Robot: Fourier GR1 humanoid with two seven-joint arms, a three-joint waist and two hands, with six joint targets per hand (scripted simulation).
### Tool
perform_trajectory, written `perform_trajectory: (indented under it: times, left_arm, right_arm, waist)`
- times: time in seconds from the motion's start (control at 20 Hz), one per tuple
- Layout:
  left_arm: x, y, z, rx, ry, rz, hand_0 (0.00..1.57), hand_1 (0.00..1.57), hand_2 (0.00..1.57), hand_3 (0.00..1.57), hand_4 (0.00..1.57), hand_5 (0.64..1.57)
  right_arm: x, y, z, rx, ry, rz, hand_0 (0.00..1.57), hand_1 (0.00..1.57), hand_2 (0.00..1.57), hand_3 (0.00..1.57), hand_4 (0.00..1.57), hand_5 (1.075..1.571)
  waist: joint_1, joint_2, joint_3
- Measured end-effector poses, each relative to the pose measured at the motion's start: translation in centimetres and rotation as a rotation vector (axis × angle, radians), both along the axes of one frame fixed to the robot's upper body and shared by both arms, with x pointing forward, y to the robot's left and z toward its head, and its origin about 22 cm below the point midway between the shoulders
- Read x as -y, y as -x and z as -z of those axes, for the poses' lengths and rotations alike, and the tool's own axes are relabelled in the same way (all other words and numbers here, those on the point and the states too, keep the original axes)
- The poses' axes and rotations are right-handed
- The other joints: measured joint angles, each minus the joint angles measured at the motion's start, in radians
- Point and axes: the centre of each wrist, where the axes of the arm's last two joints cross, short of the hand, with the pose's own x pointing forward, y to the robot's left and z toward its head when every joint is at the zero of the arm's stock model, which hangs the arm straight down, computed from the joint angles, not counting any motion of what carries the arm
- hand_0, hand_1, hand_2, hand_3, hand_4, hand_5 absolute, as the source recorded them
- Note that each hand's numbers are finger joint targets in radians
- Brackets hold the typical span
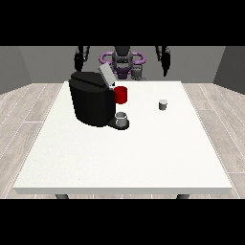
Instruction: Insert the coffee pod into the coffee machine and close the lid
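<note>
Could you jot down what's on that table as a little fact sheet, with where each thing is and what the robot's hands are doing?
Table: large white table
Machine: black coffee machine at the view's left, grey lid tilted up
Red part: red cylinder on the machine's right side
Cup: small grey cup on the machine's base
Pod: small grey-white coffee pod standing alone, right of the machine
Hand at the view's left: raised behind the table, touching nothing
Hand at the view's right: raised, touching nothing
Task state: pod not yet picked up

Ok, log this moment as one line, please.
pod: on table, untouched | machine: lid open | both robot hands: raised behind table, holding nothing
</note>
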Motion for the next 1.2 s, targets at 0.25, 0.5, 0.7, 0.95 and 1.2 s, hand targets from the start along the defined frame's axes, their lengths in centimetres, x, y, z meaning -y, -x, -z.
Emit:
perform_trajectory:
  times: [0.25, 0.5, 0.7, 0.95, 1.2]
  left_arm:
    - [-0.8, 0.1, 0.0, 0.039, 0.013, 0.029, 0.0, 0.0, 0.0, 0.0, 0.3, 1.571]
    - [-2.9, 0.7, 1.0, 0.11, 0.04, 0.039, 0.0, 0.0, 0.0, 0.0, 0.24, 1.571]
    - [-3.8, 0.0, 0.2, 0.123, -0.044, 0.049, 0.0, 0.0, 0.0, 0.0, 0.21, 1.571]
    - [-6.1, -1.5, -0.5, 0.118, -0.171, 0.053, 0.0, 0.0, 0.0, 0.0, 0.0, 1.571]
    - [-8.4, -4.2, -2.5, 0.08, -0.222, 0.043, 0.0, 0.0, 0.0, 0.0, 0.0, 1.571]
  right_arm:
    - [0.9, 0.7, 1.2, -0.04, -0.001, 0.013, 0.0, 0.0, 0.0, 0.0, 0.13, 1.571]
    - [1.2, 0.8, 0.7, 0.027, -0.045, 0.132, 0.0, 0.0, 0.0, 0.0, 0.18, 1.571]
    - [1.0, 1.1, 1.2, 0.057, -0.059, 0.169, 0.0, 0.0, 0.0, 0.0, 0.22, 1.571]
    - [0.0, 0.6, 0.3, 0.097, -0.065, 0.171, 0.0, 0.0, 0.0, 0.0, 0.13, 1.571]
    - [-0.5, -0.5, -0.2, 0.146, -0.083, 0.145, 0.0, 0.0, 0.0, 0.0, 0.12, 1.571]
  waist:
    - [0.011, -0.026, -0.0056]
    - [-0.001, -0.039, -0.0075]
    - [-0.008, -0.04, -0.0077]
    - [-0.033, -0.007, -0.0078]
    - [-0.062, 0.056, -0.008]
